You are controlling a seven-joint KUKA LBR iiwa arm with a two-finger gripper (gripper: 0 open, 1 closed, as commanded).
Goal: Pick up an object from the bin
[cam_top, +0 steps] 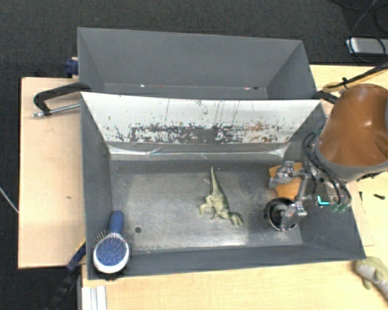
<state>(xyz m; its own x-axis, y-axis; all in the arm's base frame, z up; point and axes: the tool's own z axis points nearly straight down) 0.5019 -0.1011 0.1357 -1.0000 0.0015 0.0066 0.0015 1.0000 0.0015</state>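
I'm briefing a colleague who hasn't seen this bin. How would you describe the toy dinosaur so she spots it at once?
Find the grey metal bin and look at the middle of its floor. A small pale green toy dinosaur lies there alone, thin tail pointing toward the back wall. It is the only animal figure in the bin; the blue round-headed brush sits in the near left corner.
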